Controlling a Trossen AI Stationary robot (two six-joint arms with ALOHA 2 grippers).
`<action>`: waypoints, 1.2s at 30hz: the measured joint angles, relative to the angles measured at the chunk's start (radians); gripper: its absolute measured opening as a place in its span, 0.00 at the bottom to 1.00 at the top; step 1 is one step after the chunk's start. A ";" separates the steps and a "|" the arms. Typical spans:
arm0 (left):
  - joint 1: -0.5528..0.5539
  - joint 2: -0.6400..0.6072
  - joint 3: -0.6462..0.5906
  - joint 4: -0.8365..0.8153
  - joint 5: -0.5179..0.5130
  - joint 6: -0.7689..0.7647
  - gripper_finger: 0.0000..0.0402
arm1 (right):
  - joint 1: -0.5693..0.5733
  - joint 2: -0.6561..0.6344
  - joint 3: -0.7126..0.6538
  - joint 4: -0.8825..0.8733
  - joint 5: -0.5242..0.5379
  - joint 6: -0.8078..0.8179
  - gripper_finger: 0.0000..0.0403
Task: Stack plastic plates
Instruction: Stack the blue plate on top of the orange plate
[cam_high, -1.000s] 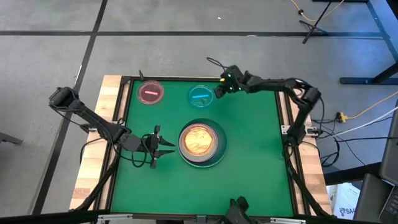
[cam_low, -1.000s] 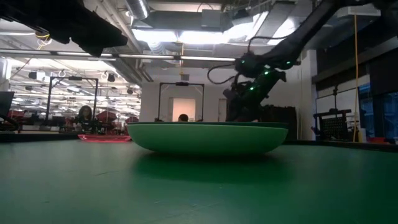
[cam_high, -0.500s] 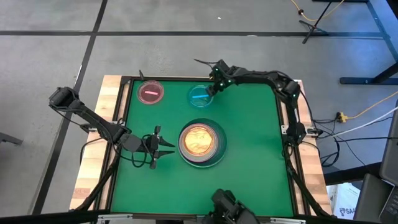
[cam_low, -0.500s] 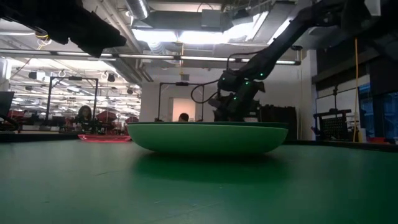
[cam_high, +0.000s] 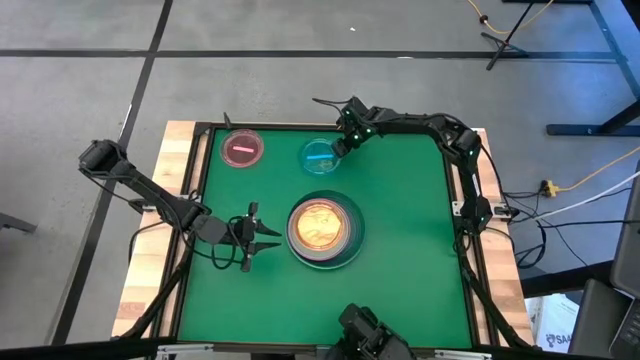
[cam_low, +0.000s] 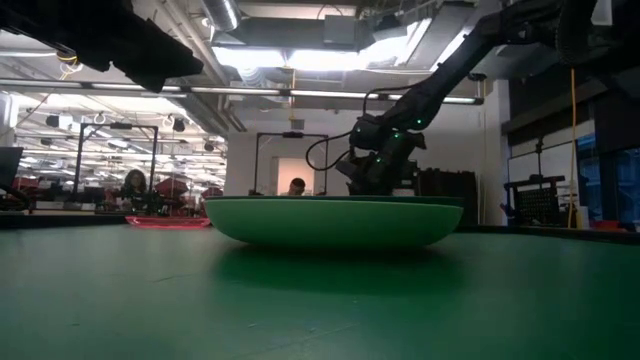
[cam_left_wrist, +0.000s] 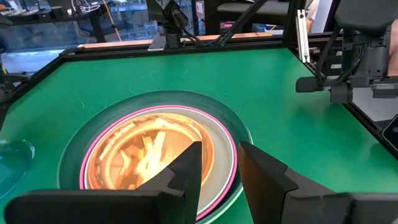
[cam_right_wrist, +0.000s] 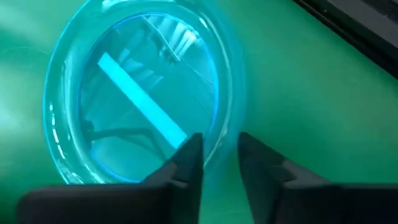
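Note:
A stack of plates (cam_high: 320, 232) sits mid-table: a dark green large plate (cam_low: 330, 222) lowest, a pink rim above it, an amber translucent plate (cam_left_wrist: 149, 155) on top. A small blue translucent plate (cam_high: 319, 157) and a small pink one (cam_high: 242, 149) lie flat near the far edge. My right gripper (cam_high: 337, 148) is open at the blue plate's right rim. My left gripper (cam_high: 275, 232) waits open just left of the stack, pointing at it (cam_left_wrist: 219, 149). My right gripper (cam_right_wrist: 219, 140) comes from above, slanting from the table's right, and stands astride the blue plate's rim (cam_right_wrist: 225, 118), one finger over the inside and one outside. The plate lies flat on the table. Whether the fingers touch the rim, I cannot tell.
Bare green mat (cam_high: 410, 230) stretches right of the stack and along the near edge. A raised dark border (cam_high: 455, 215) frames the table. Beyond the far edge, a person (cam_low: 297, 187) shows in the room.
My right gripper has moved toward the table's left and down, from right of the blue plate onto its right rim, mostly in the first half second. The plates and my left arm have stayed put.

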 joint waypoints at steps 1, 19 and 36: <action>0.000 0.000 0.000 0.000 0.000 0.000 0.25 | 0.000 0.000 0.000 -0.001 0.003 0.000 0.22; 0.000 0.000 0.000 0.000 -0.001 0.000 0.25 | 0.006 0.000 0.000 -0.006 0.076 -0.004 0.02; 0.000 0.000 0.000 0.000 -0.002 0.000 0.25 | 0.034 0.000 -0.007 -0.028 0.084 -0.038 0.29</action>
